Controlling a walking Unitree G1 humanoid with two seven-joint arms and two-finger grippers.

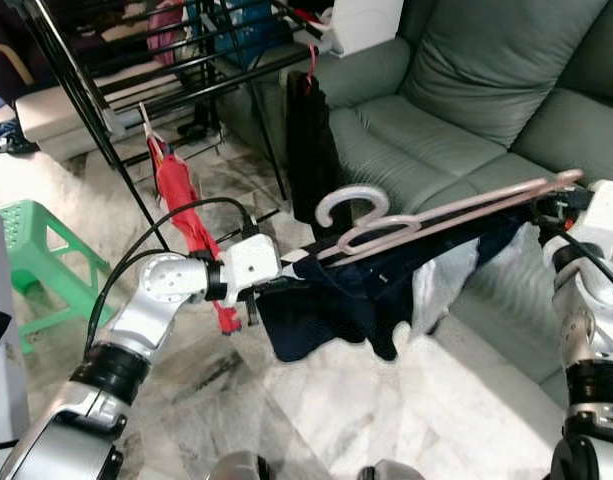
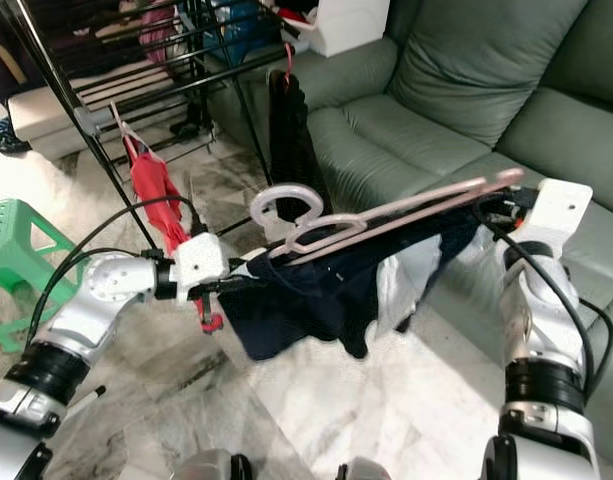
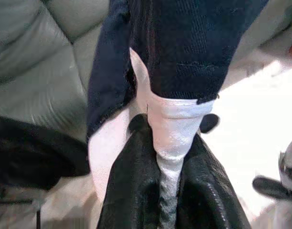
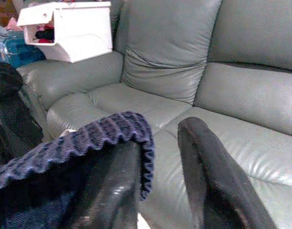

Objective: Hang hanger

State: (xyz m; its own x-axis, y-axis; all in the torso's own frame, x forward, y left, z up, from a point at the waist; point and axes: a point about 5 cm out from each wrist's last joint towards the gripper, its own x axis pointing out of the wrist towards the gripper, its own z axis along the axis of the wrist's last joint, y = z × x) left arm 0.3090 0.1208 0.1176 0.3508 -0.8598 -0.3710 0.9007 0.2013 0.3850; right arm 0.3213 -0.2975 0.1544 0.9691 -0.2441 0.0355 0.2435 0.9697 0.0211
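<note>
Marble floor [image 1: 386,400], green sofa [image 1: 426,140] to the right, black drying rack [image 1: 136,70] at back left with a red garment [image 1: 181,215] and a black garment [image 1: 311,150] hung on it.

Eye views: pink hanger [image 1: 436,215] held in the air between rack and sofa, long axis nearly level, running left to right, hook end toward the rack. Navy garment [image 1: 356,295] drapes below it. Left gripper [image 1: 286,262] at one end, right gripper [image 2: 501,205] at the other.

Left wrist: fingers [image 3: 212,191] pinching the garment's white cloth.

Right wrist: fingers [image 4: 207,162] spread apart, navy knit beside one.
</note>
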